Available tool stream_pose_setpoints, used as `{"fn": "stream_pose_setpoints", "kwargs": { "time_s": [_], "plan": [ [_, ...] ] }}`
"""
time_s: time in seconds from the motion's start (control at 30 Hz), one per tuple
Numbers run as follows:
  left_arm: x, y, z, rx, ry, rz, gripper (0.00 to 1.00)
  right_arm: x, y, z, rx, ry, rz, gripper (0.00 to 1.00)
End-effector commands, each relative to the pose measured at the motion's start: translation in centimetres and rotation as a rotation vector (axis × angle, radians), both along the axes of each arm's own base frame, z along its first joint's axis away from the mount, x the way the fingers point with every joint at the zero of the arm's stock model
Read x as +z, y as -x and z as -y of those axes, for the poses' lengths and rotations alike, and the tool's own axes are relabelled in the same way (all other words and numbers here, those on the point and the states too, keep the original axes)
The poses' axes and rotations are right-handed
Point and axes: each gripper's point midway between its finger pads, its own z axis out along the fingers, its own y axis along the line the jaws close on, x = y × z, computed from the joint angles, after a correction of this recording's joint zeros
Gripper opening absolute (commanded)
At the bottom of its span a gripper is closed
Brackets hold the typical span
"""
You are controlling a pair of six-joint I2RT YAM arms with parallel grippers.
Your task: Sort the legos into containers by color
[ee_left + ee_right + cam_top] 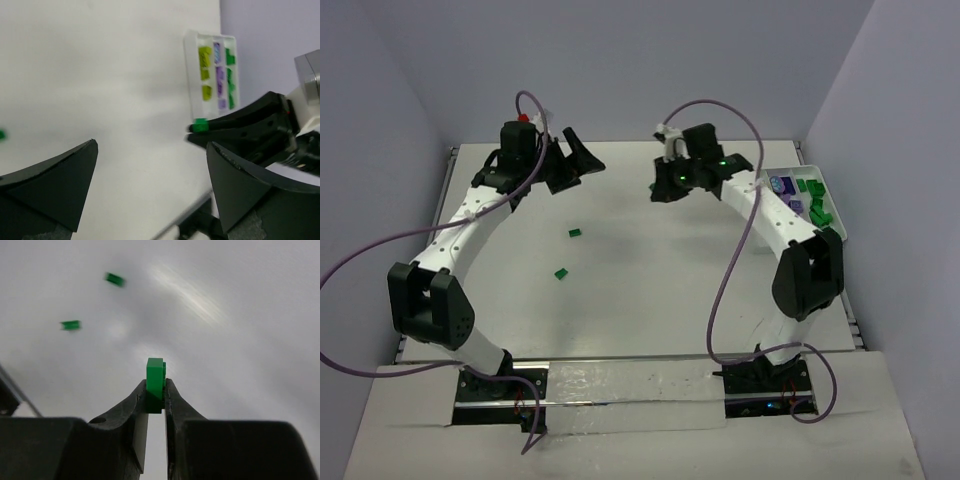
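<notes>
My right gripper [156,384] is shut on a dark green lego [155,369] that stands up between its fingertips, held above the table. The left wrist view shows the same lego [200,125] at the tip of the right gripper [196,131]. From above, the right gripper [662,190] hangs at the middle back of the table. My left gripper [577,165] is open and empty, its fingers [60,180] spread wide, facing the right one. Two dark green legos [576,233] [560,271] lie loose on the table. The white container [790,169] at the far right holds yellow-green, purple and green legos [205,70] in separate compartments.
Purple cables loop over both arms. The table's back edge and the lavender walls are close behind the grippers. The container [189,75] sits against the right wall. The two loose legos [114,279] [70,325] lie left of the right gripper.
</notes>
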Motion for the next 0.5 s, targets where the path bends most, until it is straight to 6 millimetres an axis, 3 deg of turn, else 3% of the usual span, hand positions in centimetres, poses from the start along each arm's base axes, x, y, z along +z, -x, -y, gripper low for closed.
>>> {"fn": "stream_pose_setpoints", "kwargs": {
  "time_s": [0.0,0.07,0.13,0.17,0.23,0.33,0.47],
  "plan": [
    [1.2,-2.5,-3.0,0.018,-0.289,0.194,0.99,0.8,-1.5,10.1,-0.116,0.138,0.064,0.00],
    [0.6,-3.0,-4.2,0.034,-0.382,0.227,0.99,-1.4,-2.4,16.7,-0.219,0.272,0.021,0.00],
    [0.3,-3.1,-4.6,0.024,-0.420,0.237,0.99,-2.7,-3.1,19.3,-0.252,0.347,0.002,0.00],
    [0.1,-3.2,-4.9,0.018,-0.452,0.246,0.99,-3.9,-3.1,22.6,-0.303,0.394,-0.057,0.00],
    [-0.4,-3.1,-5.1,-0.006,-0.485,0.244,0.99,-4.8,-3.4,24.8,-0.332,0.427,-0.094,0.00],
    [-2.1,-2.4,-5.0,-0.107,-0.545,0.227,0.99,-6.3,-4.2,30.9,-0.435,0.483,-0.144,0.00],
    [-4.1,-1.8,-5.1,-0.167,-0.577,0.188,0.99,-6.9,-5.0,36.6,-0.530,0.528,-0.168,0.00]
  ]
}}
